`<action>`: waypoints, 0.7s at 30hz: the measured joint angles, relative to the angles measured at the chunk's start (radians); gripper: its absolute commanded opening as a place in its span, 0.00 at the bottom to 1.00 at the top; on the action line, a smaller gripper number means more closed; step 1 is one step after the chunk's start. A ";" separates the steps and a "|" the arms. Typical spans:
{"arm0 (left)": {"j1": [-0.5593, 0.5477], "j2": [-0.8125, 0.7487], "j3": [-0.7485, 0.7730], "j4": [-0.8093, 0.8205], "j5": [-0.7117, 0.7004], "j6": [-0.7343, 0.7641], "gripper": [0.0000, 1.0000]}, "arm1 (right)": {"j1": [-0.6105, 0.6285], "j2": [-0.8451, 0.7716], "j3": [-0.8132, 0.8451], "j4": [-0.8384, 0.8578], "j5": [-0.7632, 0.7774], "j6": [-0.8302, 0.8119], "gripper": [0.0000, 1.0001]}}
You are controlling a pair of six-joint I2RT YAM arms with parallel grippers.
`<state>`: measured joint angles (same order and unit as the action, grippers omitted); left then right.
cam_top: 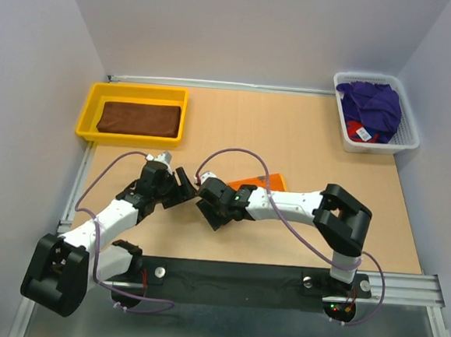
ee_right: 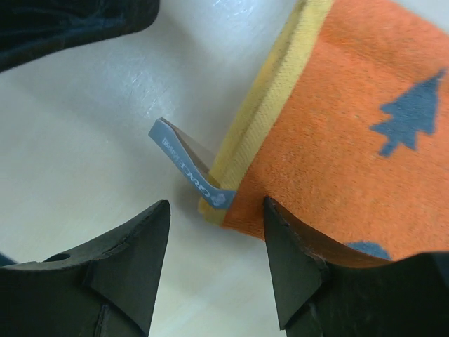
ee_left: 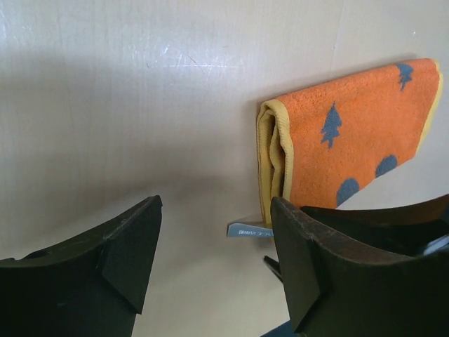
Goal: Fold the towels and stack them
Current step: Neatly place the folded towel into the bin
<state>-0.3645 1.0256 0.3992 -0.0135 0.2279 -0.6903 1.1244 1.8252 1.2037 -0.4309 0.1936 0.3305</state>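
A folded orange towel with dark tree print and yellow border lies on the table, mostly hidden under my right arm in the top view. It shows in the left wrist view and the right wrist view, with a grey label at its corner. My left gripper is open and empty, just left of the towel. My right gripper is open at the towel's corner, holding nothing. A folded dark brown towel lies in the yellow tray. Purple and red towels lie bunched in the white basket.
The tray stands at the back left and the basket at the back right. The two grippers are close together near the table's front middle. White walls enclose the table. A black rail runs along the near edge.
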 measured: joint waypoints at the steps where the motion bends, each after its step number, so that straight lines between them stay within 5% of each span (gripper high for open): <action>1: 0.000 -0.001 -0.001 0.004 0.000 -0.004 0.73 | 0.011 0.021 0.007 -0.001 0.010 -0.002 0.60; 9: 0.000 -0.005 -0.016 0.033 -0.016 -0.029 0.73 | 0.056 0.080 0.046 0.002 0.119 0.002 0.44; 13: 0.000 -0.007 -0.016 0.035 -0.019 -0.037 0.73 | 0.068 0.083 0.043 0.006 0.162 0.019 0.14; 16: 0.000 -0.007 -0.018 0.045 -0.017 -0.052 0.75 | 0.070 0.080 0.039 0.006 0.192 0.032 0.01; 21: -0.002 0.001 -0.020 0.077 0.005 -0.095 0.86 | 0.070 0.062 0.018 0.018 0.206 0.035 0.01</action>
<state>-0.3660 1.0264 0.3790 0.0639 0.2329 -0.7853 1.1942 1.8870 1.2213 -0.4129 0.4000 0.3656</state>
